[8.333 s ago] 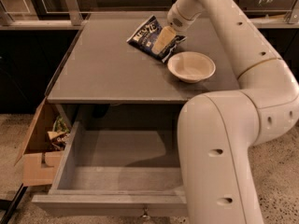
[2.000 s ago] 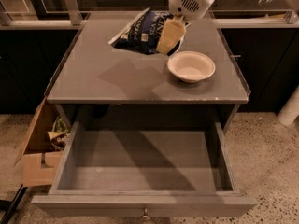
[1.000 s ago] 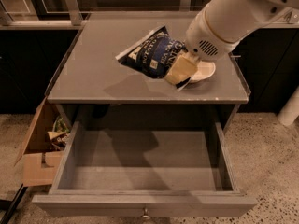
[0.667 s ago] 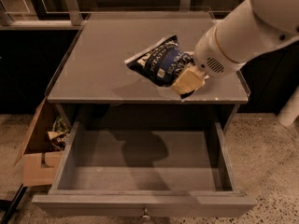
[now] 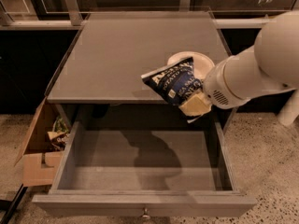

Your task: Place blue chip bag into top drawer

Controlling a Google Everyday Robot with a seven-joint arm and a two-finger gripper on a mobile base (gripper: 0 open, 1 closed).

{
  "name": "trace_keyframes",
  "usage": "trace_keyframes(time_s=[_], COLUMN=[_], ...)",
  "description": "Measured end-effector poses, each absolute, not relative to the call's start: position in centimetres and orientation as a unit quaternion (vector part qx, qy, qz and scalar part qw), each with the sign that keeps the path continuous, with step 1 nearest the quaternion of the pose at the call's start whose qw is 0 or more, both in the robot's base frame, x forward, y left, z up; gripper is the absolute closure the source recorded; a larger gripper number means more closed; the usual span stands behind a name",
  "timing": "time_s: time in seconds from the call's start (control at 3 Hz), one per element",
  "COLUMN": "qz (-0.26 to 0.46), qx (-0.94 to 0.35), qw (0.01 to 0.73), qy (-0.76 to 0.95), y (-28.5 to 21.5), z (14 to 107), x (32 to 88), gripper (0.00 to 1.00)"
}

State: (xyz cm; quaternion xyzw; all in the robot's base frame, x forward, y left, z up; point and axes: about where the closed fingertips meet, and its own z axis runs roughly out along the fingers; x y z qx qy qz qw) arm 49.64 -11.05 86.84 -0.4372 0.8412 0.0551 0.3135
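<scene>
The blue chip bag (image 5: 174,81), dark navy with white lettering, hangs in the air in my gripper (image 5: 195,104). The gripper's tan fingers are shut on the bag's lower right edge. The bag sits over the cabinet's front edge, at the back right of the open top drawer (image 5: 140,167). The drawer is pulled out toward the camera, its grey floor bare, with a small metal knob (image 5: 145,213) on its front panel. My white arm (image 5: 252,71) comes in from the right.
A white bowl (image 5: 200,62) stands on the grey cabinet top (image 5: 121,55) behind the bag. A brown cardboard box (image 5: 38,146) with greenish wrappers sits on the floor left of the drawer. Dark shelving runs along the back.
My gripper has carried the bag forward, from above the cabinet top beside the bowl to the front edge over the open drawer.
</scene>
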Motion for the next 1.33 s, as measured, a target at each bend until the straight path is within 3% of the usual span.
trace_keyframes(time_s=[0.67, 1.33], qz=[0.071, 0.061], qx=[-0.368, -0.367], qw=[0.290, 0.293], qy=[0.881, 0.881], y=[-12.5, -12.2], z=[80.5, 80.0], x=[46.8, 46.7], gripper=[1.00, 1.00])
